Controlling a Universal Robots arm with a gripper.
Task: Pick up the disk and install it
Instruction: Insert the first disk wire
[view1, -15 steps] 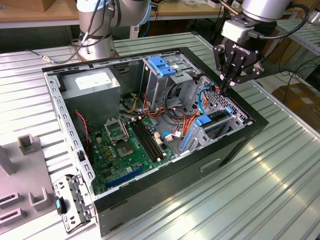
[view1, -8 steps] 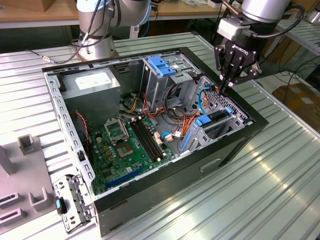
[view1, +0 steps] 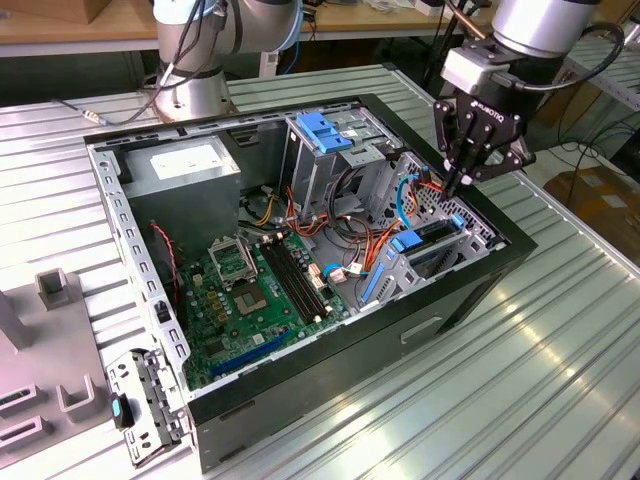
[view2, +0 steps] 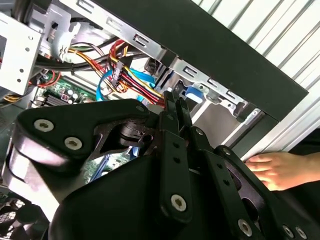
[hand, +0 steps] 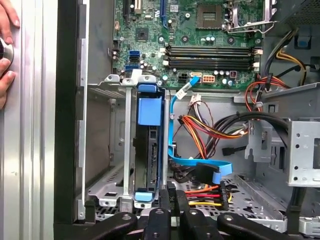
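The fingers (view1: 462, 180) are pressed together with nothing between them, their tips poised just above the disk (view1: 432, 240), which sits on edge in the drive bay of the open computer case (view1: 330, 340); in the first wrist view the disk (hand: 150, 150) runs straight out from the fingers (hand: 172, 200), blue rails at both ends. The case rests on a ribbed metal table (view1: 540, 380). Just beyond the case wall beside the fingers, a person's hand (view2: 280, 170) lies on the table.

place: lab/workshop | evidence: slatted aluminium bench (view1: 560, 340), open computer case (view1: 330, 350), cardboard boxes (view1: 600, 195)
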